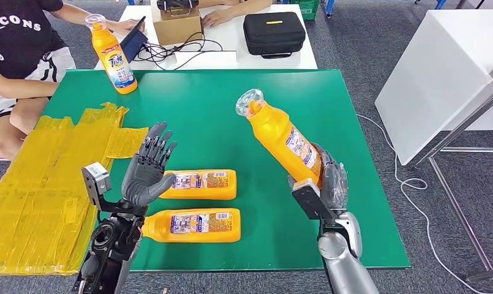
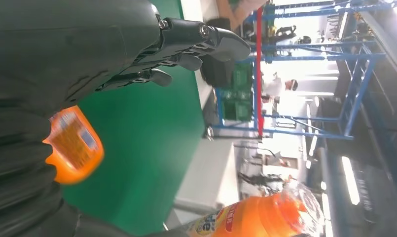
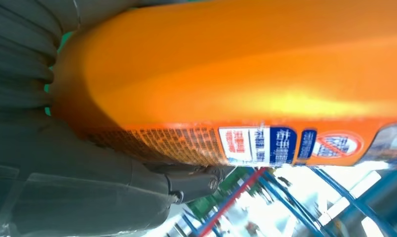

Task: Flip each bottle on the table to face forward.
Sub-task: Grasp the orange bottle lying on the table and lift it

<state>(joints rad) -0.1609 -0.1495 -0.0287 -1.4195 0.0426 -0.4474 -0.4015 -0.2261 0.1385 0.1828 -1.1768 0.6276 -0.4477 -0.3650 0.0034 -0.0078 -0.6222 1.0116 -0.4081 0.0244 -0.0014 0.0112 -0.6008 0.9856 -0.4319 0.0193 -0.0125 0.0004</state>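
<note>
- Upright bottle (image 1: pixel 114 56): stands at the far left corner of the green tabletop (image 1: pixel 213 110), front label toward the camera; judged done.
- Left robot hand (image 1: pixel 147 173): fingers spread, palm raised, holding nothing. It hovers just beside the two lying bottles (image 1: pixel 198 205), near their cap ends.
- Lying bottles: both rest on their sides near the front edge, one behind the other, small-print labels up; judged not yet turned.
- Right robot hand (image 1: pixel 326 184): grips the held bottle (image 1: pixel 280 136) at its base, bottle tilted, cap up and leaning left, clear of the tabletop.
- Step in hand: turning and standing this bottle. The next move calls for rotating it upright, front label forward, and setting it down on open green.
- Hard to make out: the right fingers are mostly hidden behind the bottle; both wrist views are blurred, and which face points forward is uncertain.
</note>
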